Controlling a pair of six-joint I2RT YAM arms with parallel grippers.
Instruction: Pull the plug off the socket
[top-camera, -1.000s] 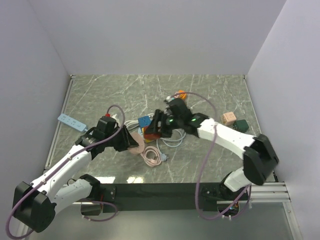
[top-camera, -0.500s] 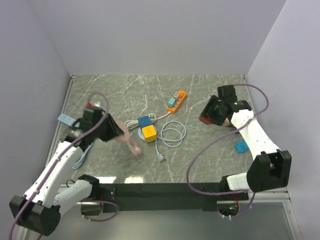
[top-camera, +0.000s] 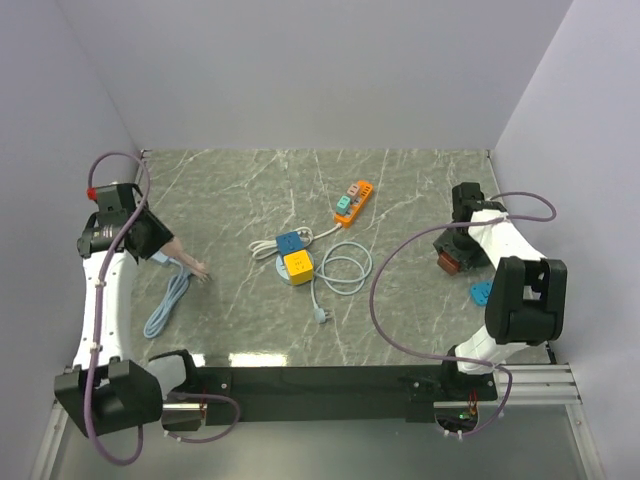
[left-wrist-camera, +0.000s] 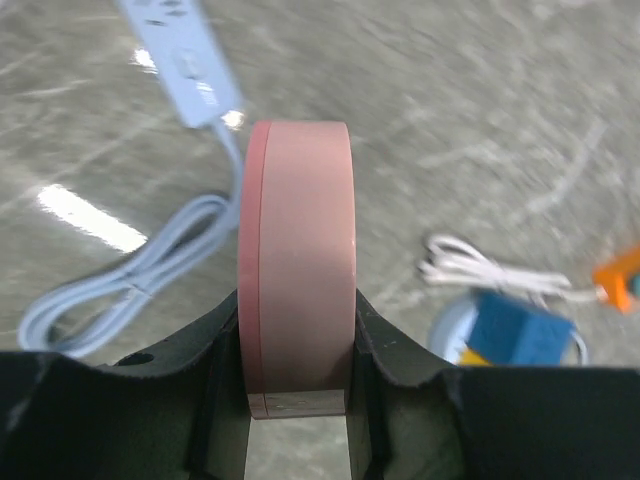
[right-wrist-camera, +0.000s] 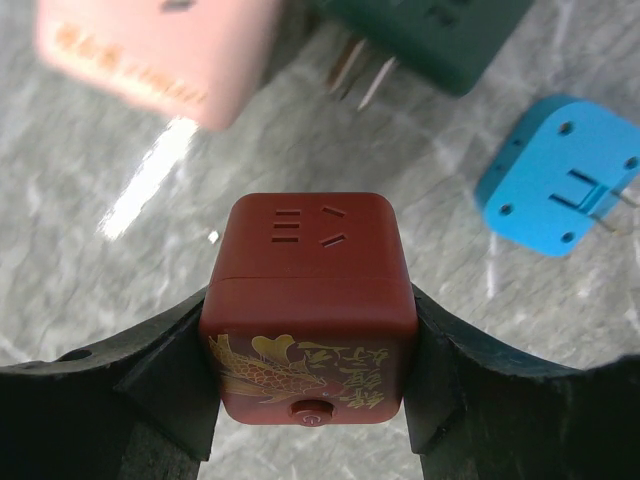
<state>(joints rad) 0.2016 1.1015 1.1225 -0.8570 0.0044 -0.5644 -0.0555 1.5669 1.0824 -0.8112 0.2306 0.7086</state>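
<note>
My left gripper (top-camera: 160, 245) is at the far left of the table, shut on a pink socket (top-camera: 178, 257) whose short pink cord (top-camera: 197, 270) trails right. In the left wrist view the flat pink socket (left-wrist-camera: 297, 230) stands edge-on between the fingers (left-wrist-camera: 225, 330). My right gripper (top-camera: 455, 255) is at the far right, shut on a red cube plug (top-camera: 450, 264). In the right wrist view the red cube plug (right-wrist-camera: 308, 250) shows empty slots on its top face and a gold fish print. Plug and socket are far apart.
A blue cube (top-camera: 290, 243), a yellow cube (top-camera: 298, 266) and a white cable (top-camera: 340, 272) lie mid-table, with an orange strip (top-camera: 353, 200) behind them. A light blue strip (left-wrist-camera: 185, 60) and its cord (top-camera: 165, 305) are on the left. A pink cube (right-wrist-camera: 160, 45), a green adapter (right-wrist-camera: 430, 35) and a blue adapter (top-camera: 482, 293) lie by the right gripper.
The two grippers were together at mid-table. The left has swung far left with the pink socket. The right has swung far right with the red cube.
</note>
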